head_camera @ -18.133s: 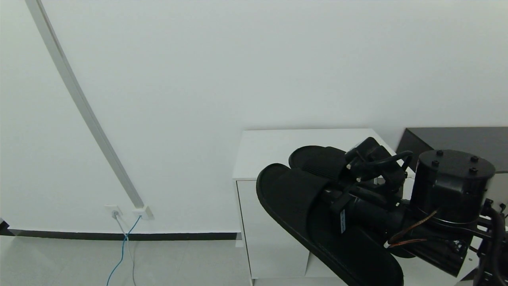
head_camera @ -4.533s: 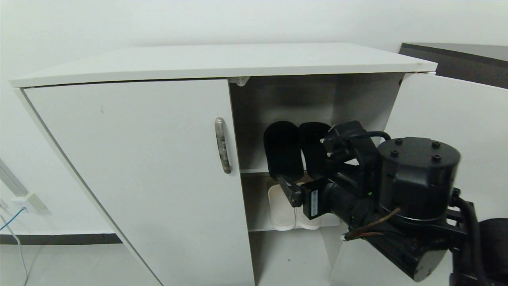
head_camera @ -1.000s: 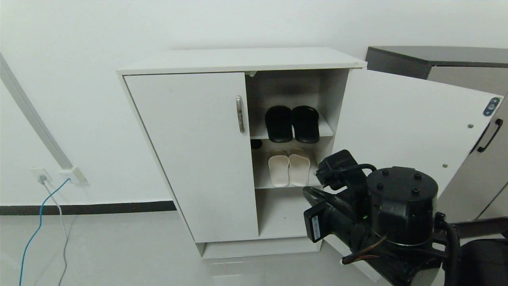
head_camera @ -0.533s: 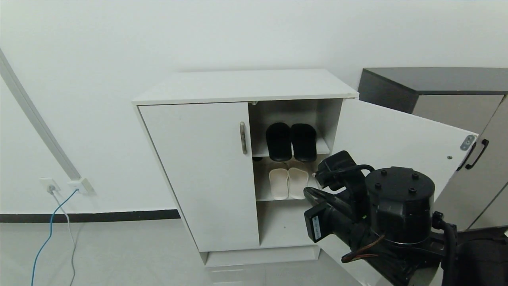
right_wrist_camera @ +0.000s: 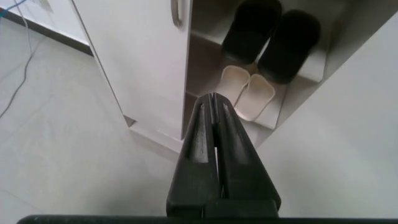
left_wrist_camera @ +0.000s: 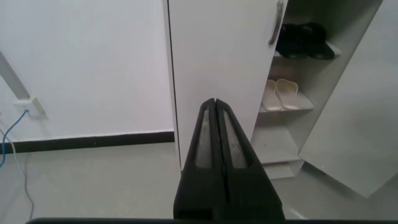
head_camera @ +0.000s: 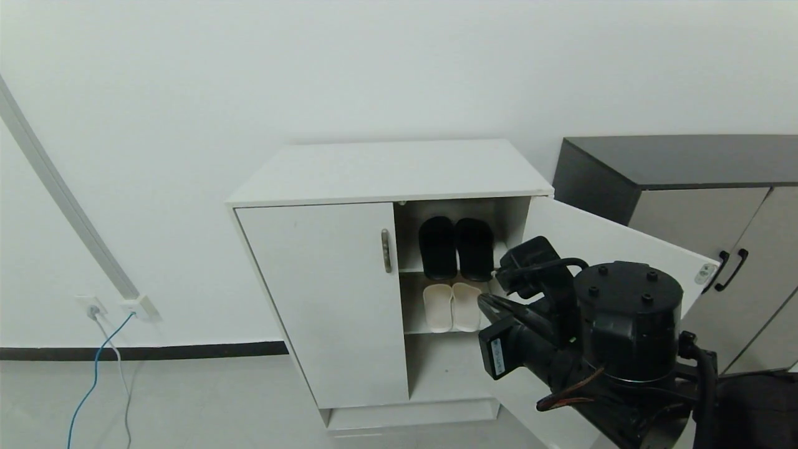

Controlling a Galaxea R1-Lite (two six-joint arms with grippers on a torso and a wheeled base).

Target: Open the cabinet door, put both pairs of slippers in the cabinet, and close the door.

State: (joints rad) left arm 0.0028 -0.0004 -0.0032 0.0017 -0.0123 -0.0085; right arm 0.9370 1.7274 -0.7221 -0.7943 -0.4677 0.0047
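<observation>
1. The white cabinet (head_camera: pixel 386 171) stands against the wall. Its left door (head_camera: pixel 324 299) is closed and its right door (head_camera: pixel 598 249) is swung wide open.
2. The black slippers (head_camera: pixel 456 247) sit side by side on the cabinet's upper shelf, in the open half.
3. The white slippers (head_camera: pixel 452 305) lie side by side on the cabinet's shelf just below the black pair.
4. The right gripper (right_wrist_camera: pixel 214 102) hangs in front of the cabinet's open half, apart from it, with its fingers pressed together on nothing.
5. The left gripper (left_wrist_camera: pixel 214 107) hangs in front of the cabinet's closed door, apart from it, also clamped together and empty.
6. A dark sideboard (head_camera: pixel 679 162) stands near the cabinet, beyond the open door.
</observation>
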